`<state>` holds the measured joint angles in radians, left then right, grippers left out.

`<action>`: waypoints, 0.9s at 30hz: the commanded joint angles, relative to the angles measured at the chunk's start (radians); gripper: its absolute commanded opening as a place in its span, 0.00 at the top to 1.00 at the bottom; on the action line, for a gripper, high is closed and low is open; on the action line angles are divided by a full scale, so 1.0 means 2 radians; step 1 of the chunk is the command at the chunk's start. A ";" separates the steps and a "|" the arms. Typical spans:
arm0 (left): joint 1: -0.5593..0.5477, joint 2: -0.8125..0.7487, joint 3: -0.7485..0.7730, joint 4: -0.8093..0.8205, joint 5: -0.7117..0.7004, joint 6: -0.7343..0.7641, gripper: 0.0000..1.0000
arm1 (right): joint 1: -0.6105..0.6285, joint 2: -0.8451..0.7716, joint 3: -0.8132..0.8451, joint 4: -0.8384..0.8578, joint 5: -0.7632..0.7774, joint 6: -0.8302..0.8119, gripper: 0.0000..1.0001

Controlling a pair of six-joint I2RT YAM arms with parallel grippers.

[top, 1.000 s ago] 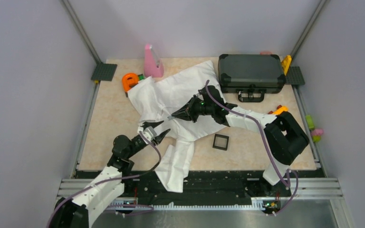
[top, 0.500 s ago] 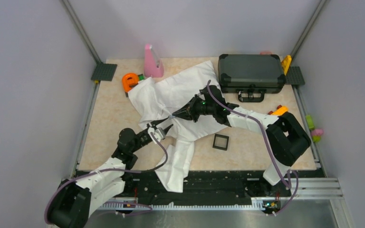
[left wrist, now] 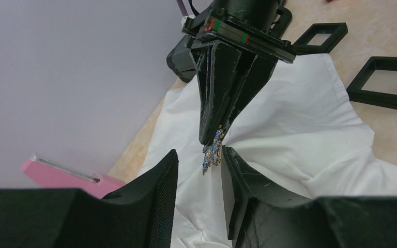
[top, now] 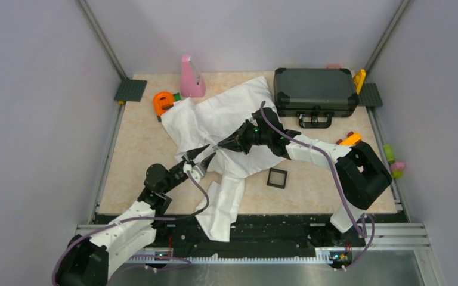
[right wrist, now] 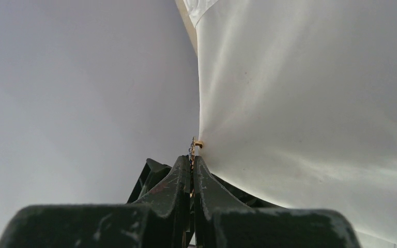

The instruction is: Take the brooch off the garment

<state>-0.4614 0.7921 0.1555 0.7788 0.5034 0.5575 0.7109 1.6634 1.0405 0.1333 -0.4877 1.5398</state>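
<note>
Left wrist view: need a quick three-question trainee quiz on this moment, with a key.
1. True or false: the left end effector is shut on the garment.
2. Pick one. The right end effector is: A open above the garment; B shut on the brooch; C out of view.
3. Short answer, top external view: which large dark thing lies beside the garment's far corner?
Key: 1 false: it is open, one finger on each side of the brooch. 2 B. 3 the black case.
</note>
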 commanded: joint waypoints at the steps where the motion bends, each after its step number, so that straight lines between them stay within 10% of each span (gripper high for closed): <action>1: -0.008 -0.004 0.019 -0.010 -0.001 0.018 0.60 | 0.001 -0.026 0.008 -0.025 0.016 -0.006 1.00; 20: -0.043 0.075 0.078 -0.065 -0.042 0.075 0.71 | 0.001 -0.038 0.008 -0.024 0.010 -0.007 1.00; 23: -0.047 0.083 0.085 -0.074 -0.053 0.082 0.87 | 0.002 -0.038 0.007 -0.018 0.004 -0.006 1.00; 27: -0.050 0.086 0.090 -0.083 -0.071 0.076 1.00 | -0.005 -0.047 0.006 -0.012 0.006 -0.020 0.61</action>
<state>-0.5541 0.9588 0.2928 0.6182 0.4080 0.7090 0.7082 1.6417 1.0405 0.1005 -0.4511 1.5101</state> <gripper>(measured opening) 0.027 0.229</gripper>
